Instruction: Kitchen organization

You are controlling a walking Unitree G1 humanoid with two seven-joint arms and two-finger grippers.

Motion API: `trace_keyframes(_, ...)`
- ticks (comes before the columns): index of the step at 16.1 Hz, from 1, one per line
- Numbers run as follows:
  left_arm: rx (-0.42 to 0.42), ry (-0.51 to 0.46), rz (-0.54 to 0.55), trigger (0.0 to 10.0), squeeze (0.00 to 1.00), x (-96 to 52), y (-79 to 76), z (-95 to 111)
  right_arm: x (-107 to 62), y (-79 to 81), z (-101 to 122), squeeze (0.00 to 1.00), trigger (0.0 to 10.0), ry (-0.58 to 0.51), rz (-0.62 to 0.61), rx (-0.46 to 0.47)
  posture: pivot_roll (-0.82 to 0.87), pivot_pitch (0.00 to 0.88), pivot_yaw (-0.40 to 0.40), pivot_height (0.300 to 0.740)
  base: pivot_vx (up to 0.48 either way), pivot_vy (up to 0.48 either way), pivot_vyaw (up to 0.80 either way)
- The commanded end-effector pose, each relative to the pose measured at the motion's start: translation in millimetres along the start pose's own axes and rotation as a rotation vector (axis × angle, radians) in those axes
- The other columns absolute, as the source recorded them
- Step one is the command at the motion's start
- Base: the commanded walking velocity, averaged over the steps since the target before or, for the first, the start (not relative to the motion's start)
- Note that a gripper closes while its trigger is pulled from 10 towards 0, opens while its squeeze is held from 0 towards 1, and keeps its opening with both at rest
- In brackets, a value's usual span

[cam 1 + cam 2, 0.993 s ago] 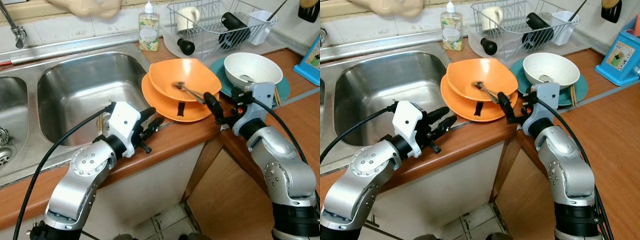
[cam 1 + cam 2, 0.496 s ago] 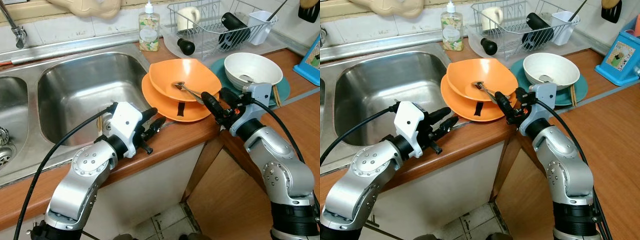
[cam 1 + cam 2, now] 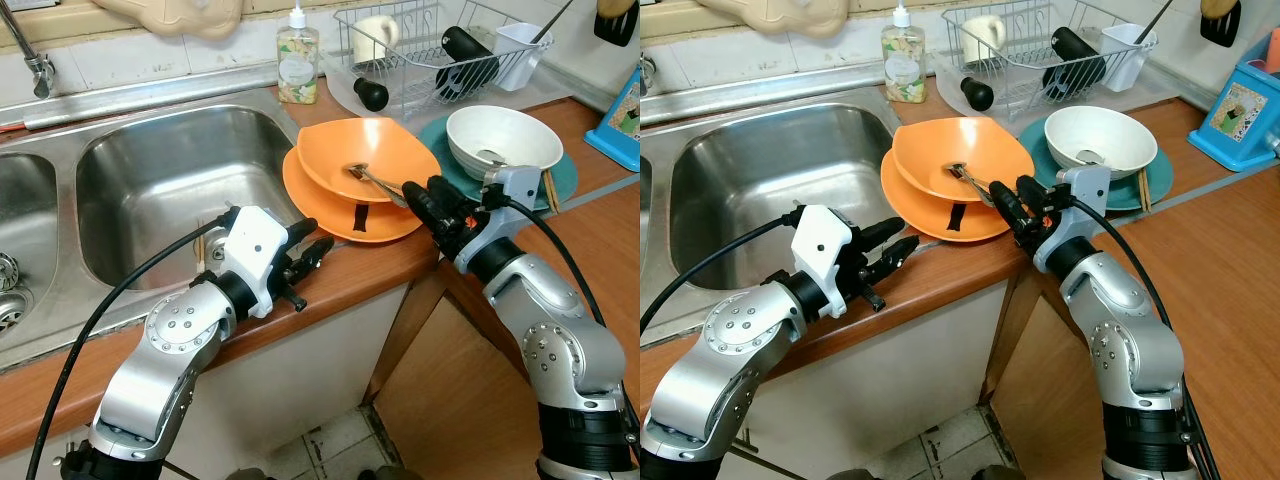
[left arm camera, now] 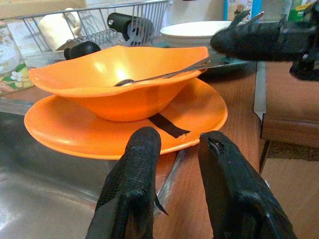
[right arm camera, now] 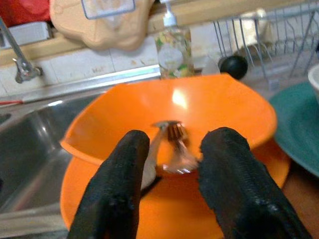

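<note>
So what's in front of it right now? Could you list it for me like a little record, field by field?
Place: wooden kitchen counter beside a steel sink
Main dishes: orange bowl stacked on an orange plate, cutlery lying in the bowl
Beside them: white bowl on a teal plate
Behind: dish rack, soap bottle
Right end effector: open, at the orange bowl's rim, by the cutlery handles
Left end effector: open, over the counter edge, short of the orange plate

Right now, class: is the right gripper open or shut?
Open. The right gripper has its two black fingers apart, straddling the metal utensils in the orange bowl.
</note>
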State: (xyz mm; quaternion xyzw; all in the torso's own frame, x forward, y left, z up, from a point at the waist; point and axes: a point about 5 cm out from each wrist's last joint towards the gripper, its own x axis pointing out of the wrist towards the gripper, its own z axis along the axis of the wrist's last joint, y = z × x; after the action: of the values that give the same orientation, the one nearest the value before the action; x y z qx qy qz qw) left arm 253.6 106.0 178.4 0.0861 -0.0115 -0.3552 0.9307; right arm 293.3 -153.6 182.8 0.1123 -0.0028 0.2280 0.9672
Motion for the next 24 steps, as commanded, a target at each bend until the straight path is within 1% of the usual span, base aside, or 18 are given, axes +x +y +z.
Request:
trace_keyframes(1, 0.015, -0.001, -0.015, 10.0, 0.00, 0.7, -1.8, 2.4, 1.7, -1.8, 2.4, 0.00, 0.0, 0.005, -0.010, -0.005, -0.03, 0.014, -0.001, 0.740, 0.000, 0.000, 0.00)
trace_keyframes(2, 0.014, 0.001, -0.018, 10.0, 0.00, 0.5, -2.5, 1.9, 1.9, -5.6, 0.6, 0.00, 0.0, 0.021, -0.040, -0.001, -0.03, 0.019, -0.001, 0.740, 0.000, 0.000, 0.00)
trace_keyframes(5, 0.014, 0.003, -0.020, 10.0, 0.00, 0.4, -2.8, 1.8, 2.2, -6.7, 0.0, 0.00, 0.0, 0.031, -0.045, -0.001, -0.03, 0.024, -0.002, 0.740, 0.000, 0.000, 0.00)
trace_keyframes(12, 0.016, 0.000, -0.020, 10.0, 0.00, 0.6, -2.7, 2.6, 5.0, -4.0, 4.5, 0.00, 0.0, 0.015, -0.022, -0.006, -0.03, 0.028, -0.001, 0.740, 0.000, 0.000, 0.00)
trace_keyframes(14, 0.019, -0.001, -0.020, 10.0, 0.00, 0.8, -2.6, 2.8, 3.8, -3.5, 6.9, 0.00, 0.0, 0.009, -0.017, -0.012, -0.04, 0.031, -0.003, 0.740, 0.000, 0.000, 0.00)
trace_keyframes(16, 0.019, -0.003, -0.017, 10.0, 0.00, 1.2, -2.1, 3.1, 0.5, -6.3, 10.1, 0.00, 0.0, 0.004, -0.023, -0.018, -0.04, 0.035, -0.004, 0.740, 0.000, 0.000, 0.00)
trace_keyframes(17, 0.019, -0.003, -0.018, 10.0, 0.00, 1.2, -2.3, 3.0, -1.8, -7.3, 10.7, 0.00, 0.4, 0.006, -0.025, -0.023, -0.04, 0.036, -0.002, 0.740, 0.000, 0.000, 0.00)
trace_keyframes(18, 0.019, -0.002, -0.020, 10.0, 0.00, 1.4, -2.8, 2.6, -4.0, -7.7, 10.6, 0.00, 3.3, 0.015, -0.023, -0.032, -0.04, 0.035, -0.002, 0.740, 0.000, 0.000, 0.00)
trace_keyframes(19, 0.021, 0.000, -0.024, 10.0, 0.00, 1.7, -3.4, 2.4, -6.2, -8.3, 10.1, 0.00, 10.0, 0.026, -0.022, -0.041, -0.04, 0.036, -0.001, 0.740, 0.000, 0.000, 0.00)
trace_keyframes(20, 0.024, 0.000, -0.026, 10.0, 0.00, 2.2, -3.2, 2.8, -10.6, -10.2, 10.0, 0.00, 10.0, 0.039, -0.030, -0.041, -0.04, 0.035, -0.001, 0.740, 0.000, 0.000, 0.00)
trace_keyframes(21, 0.025, -0.001, -0.026, 10.0, 0.00, 2.5, -3.1, 3.0, -13.7, -10.2, 10.4, 0.21, 10.0, 0.043, -0.020, -0.033, -0.05, 0.036, 0.000, 0.740, 0.000, 0.000, 0.00)
trace_keyframes(22, 0.026, -0.002, -0.027, 10.0, 0.00, 2.9, -2.8, 3.3, -16.5, -10.2, 10.9, 1.00, 10.0, 0.049, -0.008, -0.031, -0.05, 0.035, 0.002, 0.740, 0.000, 0.000, 0.00)
trace_keyframes(24, 0.028, -0.003, -0.030, 10.0, 0.00, 3.6, -3.0, 3.3, -20.8, -10.5, 11.5, 1.00, 10.0, 0.058, 0.006, -0.036, -0.05, 0.034, 0.003, 0.740, 0.000, 0.000, 0.00)
